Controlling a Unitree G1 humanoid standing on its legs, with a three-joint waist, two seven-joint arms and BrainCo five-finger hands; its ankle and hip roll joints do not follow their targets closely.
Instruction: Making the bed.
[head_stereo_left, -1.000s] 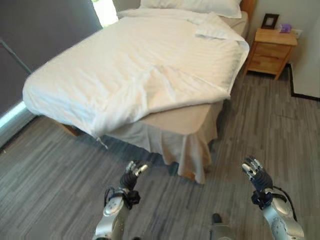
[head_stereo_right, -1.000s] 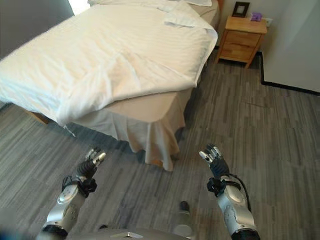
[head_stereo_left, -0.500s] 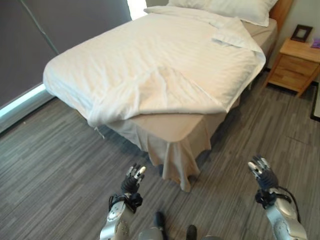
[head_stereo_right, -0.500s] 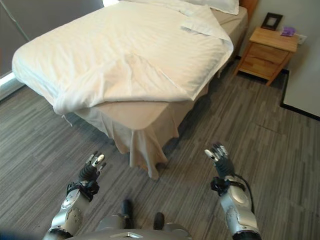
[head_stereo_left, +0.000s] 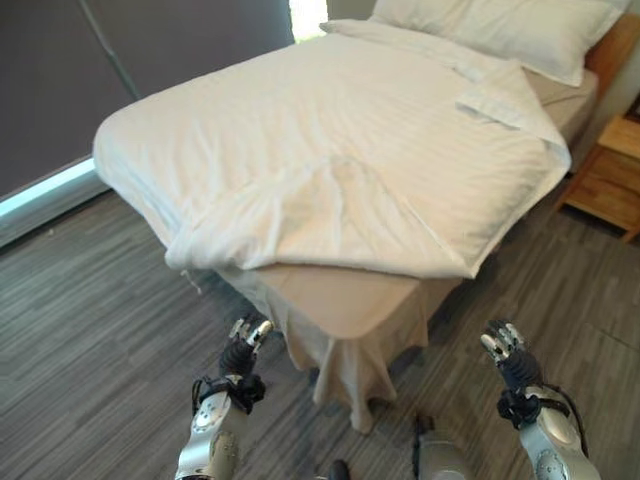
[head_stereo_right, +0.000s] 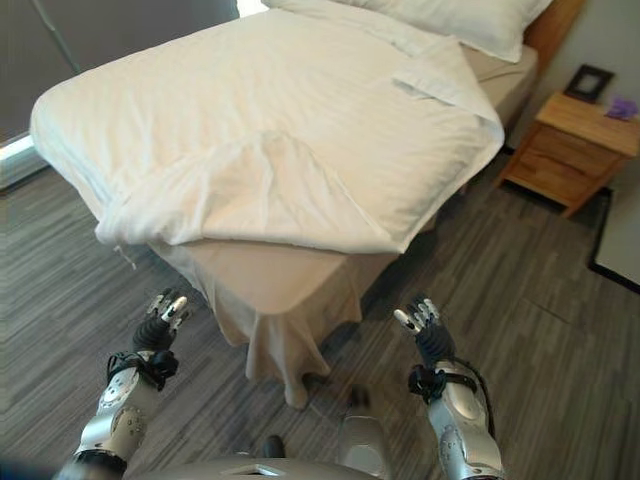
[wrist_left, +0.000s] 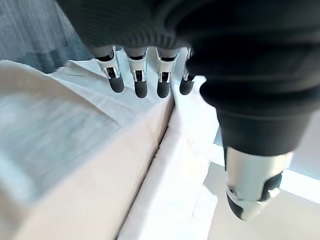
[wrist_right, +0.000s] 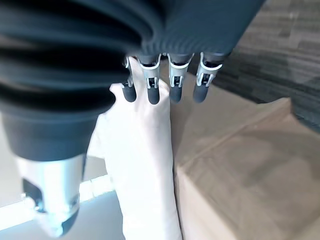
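A white duvet (head_stereo_left: 330, 160) lies across the bed (head_stereo_left: 345, 305), its rumpled lower edge at frame center exposing the beige corner. Below, the left robot hand (head_stereo_left: 243, 345) and right robot hand (head_stereo_left: 503, 345) hover apart, fingers straight, empty; the left is nearer the edge.

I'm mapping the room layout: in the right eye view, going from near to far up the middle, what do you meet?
Bare beige mattress corner with its skirt → rumpled white duvet → pillow at the headboard.
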